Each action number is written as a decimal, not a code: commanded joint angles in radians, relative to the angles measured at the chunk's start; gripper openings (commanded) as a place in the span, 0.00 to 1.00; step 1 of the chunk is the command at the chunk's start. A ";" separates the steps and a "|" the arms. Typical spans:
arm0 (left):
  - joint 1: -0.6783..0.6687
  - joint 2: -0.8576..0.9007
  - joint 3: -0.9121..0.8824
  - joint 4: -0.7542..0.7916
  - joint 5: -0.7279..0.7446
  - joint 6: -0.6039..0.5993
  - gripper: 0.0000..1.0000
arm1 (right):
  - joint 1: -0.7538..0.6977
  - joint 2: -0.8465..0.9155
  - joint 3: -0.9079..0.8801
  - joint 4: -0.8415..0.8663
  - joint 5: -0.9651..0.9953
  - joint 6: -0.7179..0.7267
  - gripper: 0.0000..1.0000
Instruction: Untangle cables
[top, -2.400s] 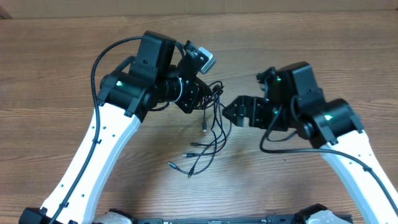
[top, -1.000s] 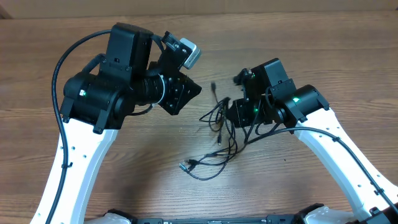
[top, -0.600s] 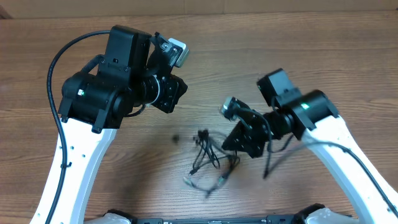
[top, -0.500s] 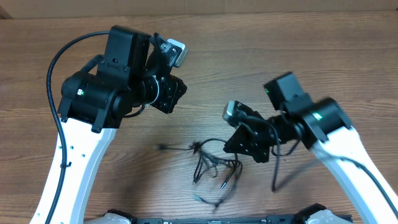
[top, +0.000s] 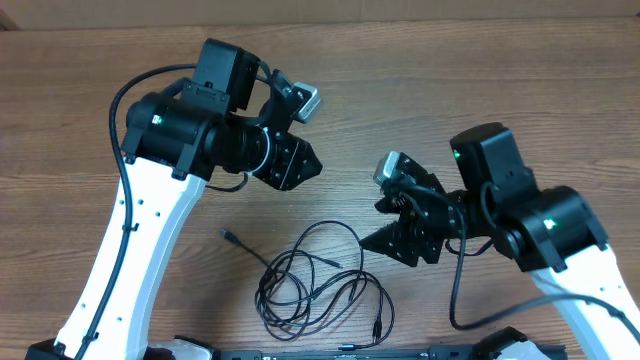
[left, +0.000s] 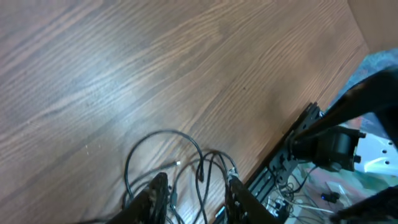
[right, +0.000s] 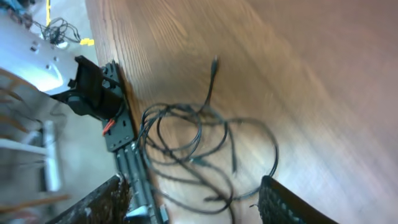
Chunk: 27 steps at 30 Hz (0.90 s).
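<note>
The cables (top: 300, 290) are thin black wires lying in loose overlapping loops on the wooden table near its front edge, with one plug end (top: 230, 236) stretched out to the left. My left gripper (top: 305, 160) hangs above and behind them, open, with nothing between its fingers. The left wrist view shows the cables (left: 200, 163) on the table beyond the left gripper (left: 196, 180). My right gripper (top: 378, 222) hovers just right of the loops with its jaws wide apart and holds nothing. Through the right gripper (right: 193, 183) I see the cables (right: 186, 134) spread below.
A black rail (top: 350, 352) runs along the table's front edge. A black clamp (right: 96, 93) sits on that edge, close to the loops. Off the table's edge lie loose wires and equipment (left: 323, 146). Bare wood (top: 450, 90) stretches behind both arms.
My right gripper pulled the cables toward the front edge, then opened and let them go. They now lie in wider loops. My left arm shifted slightly to the left.
</note>
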 joint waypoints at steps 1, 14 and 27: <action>0.001 -0.003 0.023 0.008 -0.015 0.016 0.30 | 0.001 0.027 0.008 -0.029 0.007 0.077 0.62; 0.000 -0.002 0.006 -0.089 -0.169 -0.100 0.22 | 0.002 0.066 -0.027 -0.027 0.262 0.419 0.72; 0.000 -0.002 0.006 -0.063 -0.161 -0.107 0.25 | 0.163 0.253 -0.321 0.227 0.190 0.515 0.82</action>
